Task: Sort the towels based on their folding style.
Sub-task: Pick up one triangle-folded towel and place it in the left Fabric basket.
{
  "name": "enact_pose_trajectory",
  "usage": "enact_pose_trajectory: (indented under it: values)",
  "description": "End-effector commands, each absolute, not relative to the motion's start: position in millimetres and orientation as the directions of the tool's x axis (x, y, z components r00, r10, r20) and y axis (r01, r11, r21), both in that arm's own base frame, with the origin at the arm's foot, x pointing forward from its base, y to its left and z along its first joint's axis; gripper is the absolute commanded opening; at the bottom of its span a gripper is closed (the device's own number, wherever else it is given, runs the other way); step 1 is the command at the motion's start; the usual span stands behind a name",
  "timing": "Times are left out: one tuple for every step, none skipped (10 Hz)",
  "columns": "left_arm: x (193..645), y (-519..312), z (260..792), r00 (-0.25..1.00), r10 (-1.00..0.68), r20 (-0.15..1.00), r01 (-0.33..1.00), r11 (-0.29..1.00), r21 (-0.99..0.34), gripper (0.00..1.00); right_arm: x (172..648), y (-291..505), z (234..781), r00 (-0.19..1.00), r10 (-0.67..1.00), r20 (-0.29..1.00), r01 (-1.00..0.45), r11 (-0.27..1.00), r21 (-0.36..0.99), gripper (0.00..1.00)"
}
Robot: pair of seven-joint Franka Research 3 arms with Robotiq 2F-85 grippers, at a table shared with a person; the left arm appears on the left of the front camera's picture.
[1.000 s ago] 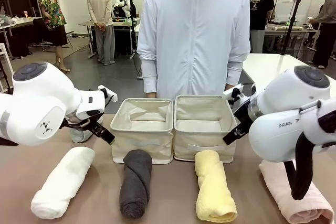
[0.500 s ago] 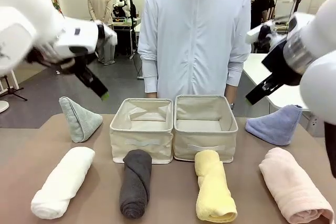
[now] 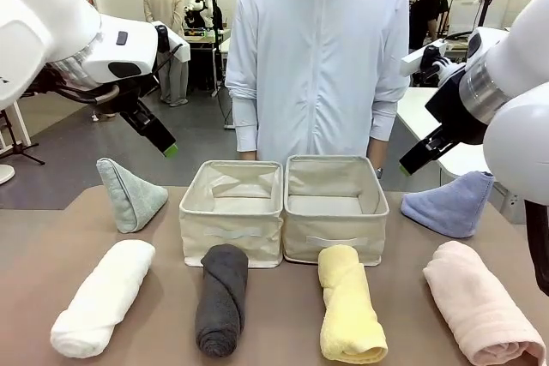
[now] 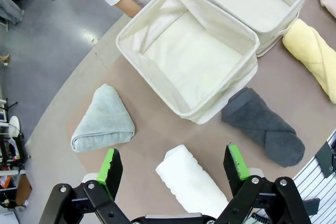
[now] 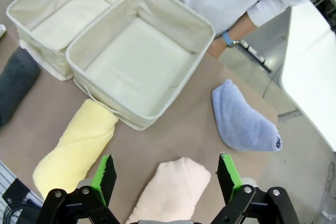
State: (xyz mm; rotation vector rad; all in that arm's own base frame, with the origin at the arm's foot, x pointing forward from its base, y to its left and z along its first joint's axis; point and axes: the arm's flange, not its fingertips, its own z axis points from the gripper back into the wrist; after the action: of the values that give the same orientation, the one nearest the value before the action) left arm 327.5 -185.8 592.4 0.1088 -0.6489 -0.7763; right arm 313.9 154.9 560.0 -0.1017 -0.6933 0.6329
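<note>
Front view: a brown table (image 3: 171, 332) with two cream bins side by side at centre, the left bin (image 3: 230, 231) and the right bin (image 3: 336, 231), both empty. A person (image 3: 317, 57) stood behind them. All six towels lay on the table, so sorting had not begun; by my reading four rolls belong in one bin and two cones in the other.

Along the bottom edge lay the rolls. The white roll (image 3: 101, 297) ran from lower left to upper right. The dark grey roll (image 3: 221, 297) and the yellow roll (image 3: 350, 304) ran nearly straight up the frame. The pink roll (image 3: 480, 306) ran from upper left to lower right. The green-grey cone (image 3: 129, 195) stood at middle left, tip toward the upper left. The blue cone (image 3: 450, 205) sat at middle right, peak toward the upper right. The left arm (image 3: 51, 32) and the right arm (image 3: 515, 83) hung raised, well clear of everything.

Left wrist view: the left gripper (image 4: 176, 163) hung high over the table, fingers wide apart and empty. The white roll showed between them at bottom centre. The green-grey cone lay at middle left, tip up the frame.

Right wrist view: the right gripper (image 5: 165, 174) was likewise spread wide and empty above the pink roll. The blue cone lay at middle right, its long axis upper left to lower right.
</note>
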Motion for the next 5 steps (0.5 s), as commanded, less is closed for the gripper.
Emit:
enact_pose_trajectory:
  values:
    - [326,-185,596,0.527,-0.680,0.510,0.614,0.719,0.325,1.00,310,155,563,0.590,0.578,0.564,-0.509,0.808,-0.295,1.00]
    - [344,-158,614,0.549,-0.658,0.515,0.744,0.666,0.058,1.00,327,115,573,0.626,0.541,0.561,-0.659,0.752,0.010,1.00]
    - [355,-122,630,0.497,-0.665,0.557,0.825,0.561,-0.067,1.00,332,83,576,0.591,0.530,0.608,-0.700,0.711,0.061,1.00]
    - [361,-89,644,0.460,-0.662,0.591,0.871,0.464,-0.158,1.00,331,50,583,0.566,0.490,0.664,-0.740,0.656,0.147,1.00]
    - [365,-54,661,0.465,-0.617,0.635,0.882,0.380,-0.277,1.00,324,13,597,0.506,0.426,0.750,-0.798,0.561,0.220,1.00]
